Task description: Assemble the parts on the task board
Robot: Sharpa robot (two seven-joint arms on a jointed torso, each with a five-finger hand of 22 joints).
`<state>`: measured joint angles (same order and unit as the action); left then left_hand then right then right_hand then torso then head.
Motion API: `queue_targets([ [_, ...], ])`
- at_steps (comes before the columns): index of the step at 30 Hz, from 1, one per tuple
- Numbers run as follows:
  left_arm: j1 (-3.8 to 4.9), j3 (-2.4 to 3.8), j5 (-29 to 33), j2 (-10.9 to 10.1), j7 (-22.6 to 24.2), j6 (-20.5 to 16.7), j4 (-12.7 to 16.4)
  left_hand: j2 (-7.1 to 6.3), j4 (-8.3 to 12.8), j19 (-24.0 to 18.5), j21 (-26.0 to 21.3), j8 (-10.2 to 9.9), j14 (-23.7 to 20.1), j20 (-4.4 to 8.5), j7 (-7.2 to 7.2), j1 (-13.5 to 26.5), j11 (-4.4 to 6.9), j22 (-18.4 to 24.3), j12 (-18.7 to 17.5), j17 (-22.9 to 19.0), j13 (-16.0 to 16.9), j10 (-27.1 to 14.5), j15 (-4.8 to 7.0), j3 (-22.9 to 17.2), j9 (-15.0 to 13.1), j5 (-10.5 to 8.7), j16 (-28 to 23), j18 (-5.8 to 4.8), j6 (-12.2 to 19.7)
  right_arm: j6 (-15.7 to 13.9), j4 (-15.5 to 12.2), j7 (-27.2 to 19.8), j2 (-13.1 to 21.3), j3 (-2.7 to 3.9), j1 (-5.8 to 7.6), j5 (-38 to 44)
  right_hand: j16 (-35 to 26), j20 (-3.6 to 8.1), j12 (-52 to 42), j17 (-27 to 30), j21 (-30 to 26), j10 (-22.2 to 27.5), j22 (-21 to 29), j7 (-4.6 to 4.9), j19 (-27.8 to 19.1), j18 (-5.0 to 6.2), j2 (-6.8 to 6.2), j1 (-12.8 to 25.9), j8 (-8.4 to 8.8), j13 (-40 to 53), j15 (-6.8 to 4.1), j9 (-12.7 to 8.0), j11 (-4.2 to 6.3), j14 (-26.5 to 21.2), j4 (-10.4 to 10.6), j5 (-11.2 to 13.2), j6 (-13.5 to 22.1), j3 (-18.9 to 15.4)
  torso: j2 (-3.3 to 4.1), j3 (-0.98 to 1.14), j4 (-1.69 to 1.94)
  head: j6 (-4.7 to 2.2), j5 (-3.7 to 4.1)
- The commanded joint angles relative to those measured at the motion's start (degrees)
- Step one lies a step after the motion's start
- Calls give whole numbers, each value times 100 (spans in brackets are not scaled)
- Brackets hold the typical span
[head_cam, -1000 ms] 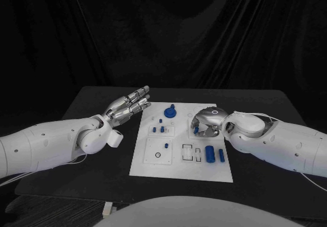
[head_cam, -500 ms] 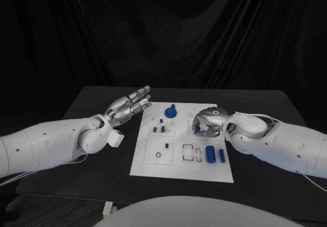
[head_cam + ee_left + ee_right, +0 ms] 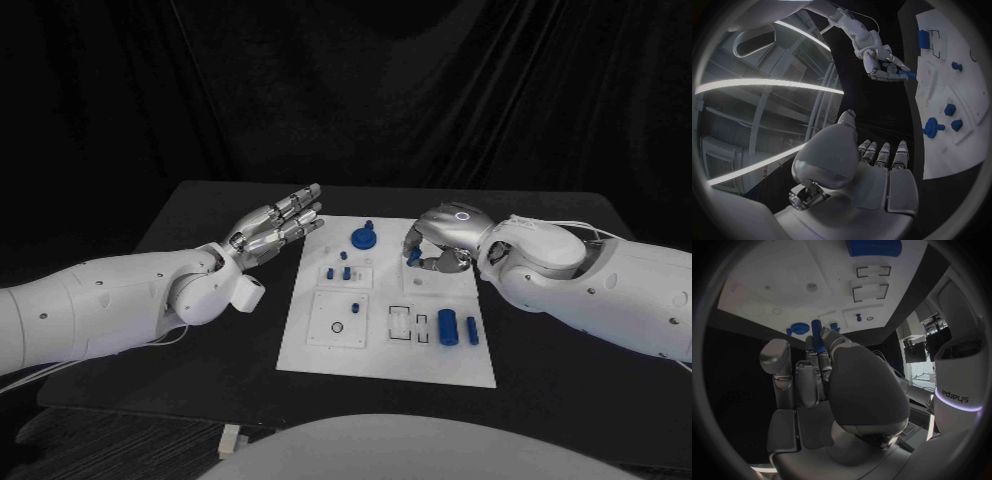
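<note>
- Task board (image 3: 325, 355), the white plate at the centre of the black table (image 3: 173, 370), lies between the robot's two arms, its near edge bare of parts.
- Two blue cylinders (image 3: 447, 325) lie side by side in the board's near right section, next to two outlined rectangular slots (image 3: 400, 320) with nothing in them; these look yet to be fitted.
- A ring-marked square (image 3: 339, 321) on the near left also stands unfilled.
- Mid-board, small blue pegs (image 3: 338, 271) stand upright in a cluster, apparently seated.
- Right hand (image 3: 440, 243) hovers above the board's right side, fingers curled round a small blue part (image 3: 817, 333); the left wrist view shows the piece pinched at the fingertips, clear of the surface.
- Left hand (image 3: 274, 226) hangs just off the board's left edge, fingers straight and together, holding nothing.
- At the far end, a round blue disc piece (image 3: 361, 238) with a short post sits in place.
- Judged from the layout, assembly is partway through: far and middle pieces appear set, one part is in hand, and the near slots and cylinders remain.
</note>
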<state>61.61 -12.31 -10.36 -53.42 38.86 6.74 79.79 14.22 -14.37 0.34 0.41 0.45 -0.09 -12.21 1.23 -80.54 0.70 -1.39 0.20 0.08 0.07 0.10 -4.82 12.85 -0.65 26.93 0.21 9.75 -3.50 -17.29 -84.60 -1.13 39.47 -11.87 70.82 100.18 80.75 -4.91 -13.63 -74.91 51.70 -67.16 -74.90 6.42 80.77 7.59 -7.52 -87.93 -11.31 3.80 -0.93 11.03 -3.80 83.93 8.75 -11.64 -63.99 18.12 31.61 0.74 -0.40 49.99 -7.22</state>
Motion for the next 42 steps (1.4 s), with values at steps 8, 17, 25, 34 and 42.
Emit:
queue_targets([
  [8,-25,6,36,13,265,31,6,-2,44,6,-2,24,9,-50,2,-69,-28,-1,-20,-8,-7,-10,-42,5,-4,22,-21,49,15,181,-673,314,-146,-1,87,9,-39,43,91,-350,-10,-151,-656,-2,-18,-112,-59,-24,44,3,-49,23,85,298,-32,74,38,38,1,-2,7,1,16],
  [17,-31,6,36,8,351,-81,21,-6,-213,-1,-8,17,9,6,-46,164,0,24,-20,-8,-7,-10,29,117,4,-301,-21,50,63,293,-549,224,-745,-1,-258,282,-50,43,120,-339,-43,-154,-648,5,-29,-107,-79,-29,70,1,-47,29,80,294,-49,62,69,59,-5,-6,4,1,-62],
  [25,-32,6,36,-25,365,-106,27,16,-232,-2,-9,21,9,13,-32,202,2,26,-20,-8,-7,-10,33,125,0,-322,-21,50,47,437,-205,169,-1151,-1,-546,458,-57,42,136,-331,-67,-155,-643,12,-38,-104,-95,-20,87,1,-43,31,74,291,-53,61,88,65,3,-2,3,1,-109],
  [34,-33,6,36,-24,382,-120,2,76,-240,-2,-8,23,9,22,-18,263,-3,27,-20,-8,-7,-10,41,127,-1,-335,-21,50,38,491,43,129,-1376,-1,-744,489,-59,39,150,-331,-69,-175,-642,20,-42,-105,-106,-17,117,5,-39,34,72,290,-63,61,123,83,4,-1,9,1,-73],
  [42,-33,6,36,-33,374,-114,2,95,-237,-1,-8,24,9,25,-18,275,-1,25,-20,-8,-7,-10,42,125,-2,-327,-21,51,31,537,175,115,-1485,-1,-871,492,-62,39,153,-329,-72,-188,-641,22,-45,-104,-111,-22,127,8,-39,35,74,289,-73,63,133,91,5,-1,1,1,-85],
])
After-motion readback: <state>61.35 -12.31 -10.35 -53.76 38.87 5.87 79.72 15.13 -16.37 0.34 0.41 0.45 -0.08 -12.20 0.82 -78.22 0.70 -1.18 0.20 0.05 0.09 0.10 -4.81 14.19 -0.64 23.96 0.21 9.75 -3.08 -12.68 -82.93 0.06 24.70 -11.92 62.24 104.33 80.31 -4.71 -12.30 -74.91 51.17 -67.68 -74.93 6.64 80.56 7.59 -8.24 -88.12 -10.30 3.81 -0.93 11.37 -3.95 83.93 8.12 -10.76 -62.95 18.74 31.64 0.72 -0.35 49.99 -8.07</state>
